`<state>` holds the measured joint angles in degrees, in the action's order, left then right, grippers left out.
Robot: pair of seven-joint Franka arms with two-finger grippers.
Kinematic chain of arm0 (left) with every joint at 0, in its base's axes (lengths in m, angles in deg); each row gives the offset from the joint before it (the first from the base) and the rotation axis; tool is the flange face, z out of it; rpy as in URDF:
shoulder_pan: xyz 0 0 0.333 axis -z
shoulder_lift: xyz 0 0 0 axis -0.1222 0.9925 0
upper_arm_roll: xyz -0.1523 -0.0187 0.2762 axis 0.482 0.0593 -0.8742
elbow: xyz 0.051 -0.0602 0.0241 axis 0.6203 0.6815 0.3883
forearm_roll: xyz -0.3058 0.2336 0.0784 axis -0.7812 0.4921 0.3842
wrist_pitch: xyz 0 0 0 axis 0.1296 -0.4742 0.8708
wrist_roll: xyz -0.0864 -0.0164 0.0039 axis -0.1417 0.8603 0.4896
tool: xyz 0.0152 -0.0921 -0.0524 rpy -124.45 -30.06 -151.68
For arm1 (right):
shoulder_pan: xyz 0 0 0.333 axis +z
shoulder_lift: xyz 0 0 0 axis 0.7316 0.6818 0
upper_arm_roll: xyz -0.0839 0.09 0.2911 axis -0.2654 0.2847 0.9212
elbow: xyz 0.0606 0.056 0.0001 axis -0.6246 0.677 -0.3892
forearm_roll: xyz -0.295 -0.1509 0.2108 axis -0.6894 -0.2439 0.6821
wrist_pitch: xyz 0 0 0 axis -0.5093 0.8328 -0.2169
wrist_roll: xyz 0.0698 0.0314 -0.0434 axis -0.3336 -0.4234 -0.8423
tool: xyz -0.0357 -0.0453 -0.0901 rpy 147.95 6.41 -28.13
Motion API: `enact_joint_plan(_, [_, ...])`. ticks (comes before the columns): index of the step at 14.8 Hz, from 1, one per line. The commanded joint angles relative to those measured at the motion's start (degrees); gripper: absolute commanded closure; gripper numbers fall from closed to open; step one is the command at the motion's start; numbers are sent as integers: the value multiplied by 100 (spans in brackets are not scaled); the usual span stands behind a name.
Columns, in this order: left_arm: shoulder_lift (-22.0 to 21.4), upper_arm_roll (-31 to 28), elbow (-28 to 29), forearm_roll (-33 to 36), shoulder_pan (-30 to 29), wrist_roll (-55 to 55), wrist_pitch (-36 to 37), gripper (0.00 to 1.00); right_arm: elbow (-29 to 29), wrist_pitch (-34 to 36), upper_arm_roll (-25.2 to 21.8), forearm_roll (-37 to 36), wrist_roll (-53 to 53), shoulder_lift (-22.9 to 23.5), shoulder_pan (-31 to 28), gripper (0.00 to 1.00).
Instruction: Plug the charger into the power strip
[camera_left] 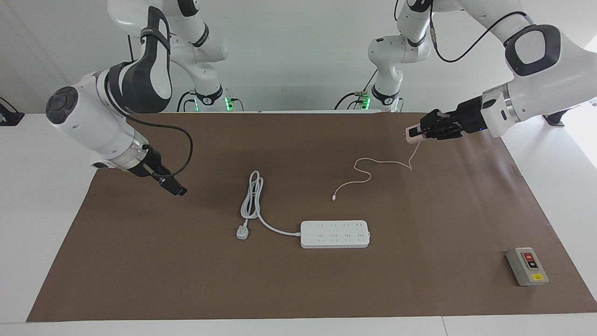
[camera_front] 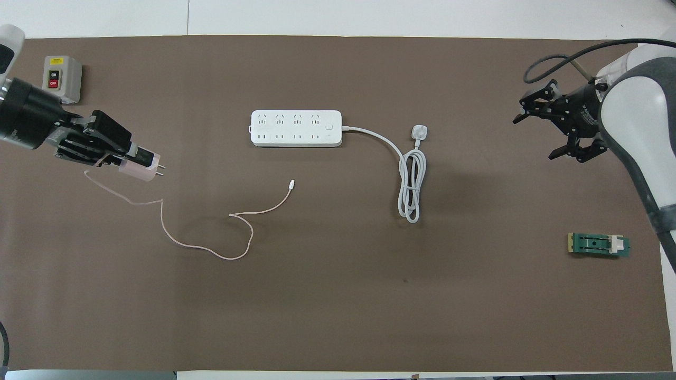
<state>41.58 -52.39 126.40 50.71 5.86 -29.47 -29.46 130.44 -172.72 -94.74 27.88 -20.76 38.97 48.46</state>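
In the facing view, the left claw point(camera_left: 416, 133) at the upper right of the frame grips the pink charger point(camera_left: 412, 135) above the tabletop point(camera_left: 140, 261), its cable trailing down, while the white power strip point(camera_left: 335, 234) lies at lower centre. In the overhead view, the right claw point(camera_front: 554, 126) at the right edge hangs with fingers spread and empty, and the charger point(camera_front: 140, 168) sits at the left of the frame, well apart from the power strip point(camera_front: 296, 128) at upper centre.

The scene is being viewed by two fixed cameras. From the facing view, the bench point(camera_left: 42, 210) is being looked at from high across it, toward the robots' bases and the wall. From the overhead view, it is being looked at steeply downward from above the robots' own end. Both are being held well back. The brown mat point(camera_left: 419, 289) and the power strip point(camera_left: 335, 234) are being shared, half a turn apart.
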Motion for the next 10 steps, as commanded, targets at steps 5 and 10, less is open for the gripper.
enact_joint_plan(5, [118,62,-434,1632,151,409,695,100,62,237,18,-920,-3250,-700,-232,0])
enact_joint_plan(10, [75,9,-514,2195,142,180,144,100,70,579,26,-1139,-4085,-1386,-171,0])
